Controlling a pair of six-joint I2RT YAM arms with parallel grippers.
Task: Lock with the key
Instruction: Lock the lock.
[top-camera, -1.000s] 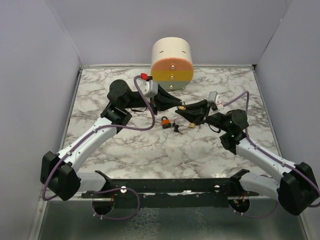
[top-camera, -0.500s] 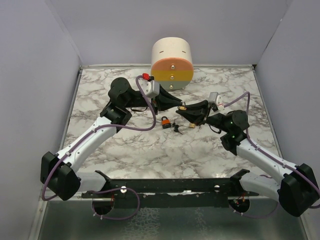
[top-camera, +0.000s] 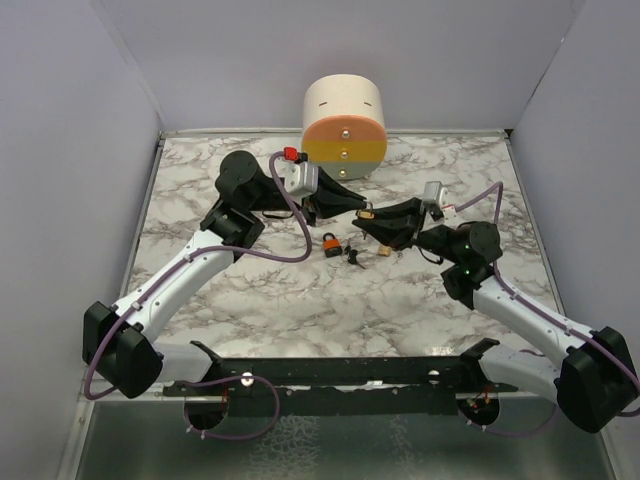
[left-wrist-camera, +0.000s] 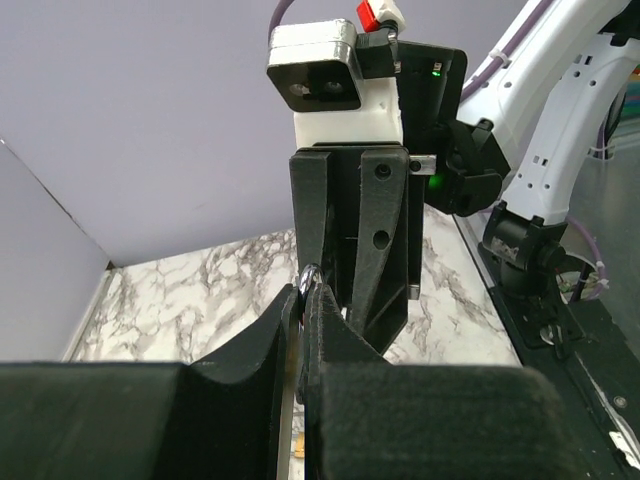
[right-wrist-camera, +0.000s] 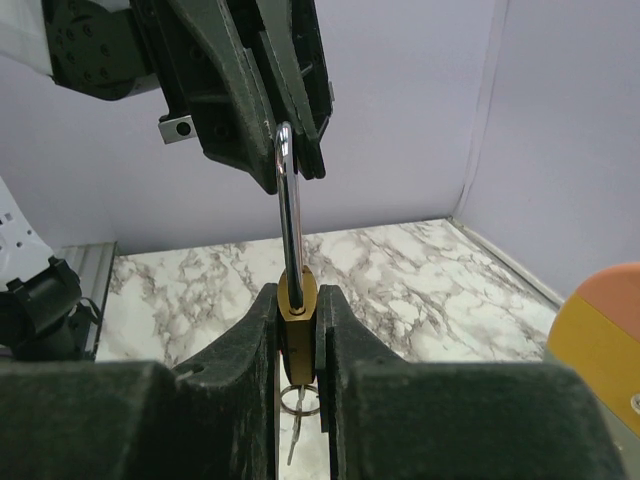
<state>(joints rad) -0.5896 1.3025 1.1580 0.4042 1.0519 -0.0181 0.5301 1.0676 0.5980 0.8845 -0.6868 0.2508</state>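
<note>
A small brass padlock (right-wrist-camera: 297, 298) is held in the air between both grippers, above the middle of the marble table (top-camera: 250, 300). My right gripper (right-wrist-camera: 298, 305) is shut on its brass body. My left gripper (left-wrist-camera: 305, 292) is shut on the top of its silvery shackle (right-wrist-camera: 285, 200). In the top view the two grippers meet at the padlock (top-camera: 368, 214). The key (top-camera: 353, 254), a tiny black-headed bunch, lies on the table below them. Under the held padlock a small ring with a silvery blade (right-wrist-camera: 299, 402) shows; I cannot tell whether it hangs from the lock.
An orange-bodied padlock (top-camera: 329, 243) lies on the table just left of the key. A small brass piece (top-camera: 385, 251) lies to the key's right. A cream drum with an orange and yellow face (top-camera: 344, 126) stands at the back wall. Grey walls close in the table's sides.
My right wrist has shifted very slightly at the meeting point. Both grips on the padlock are unchanged.
</note>
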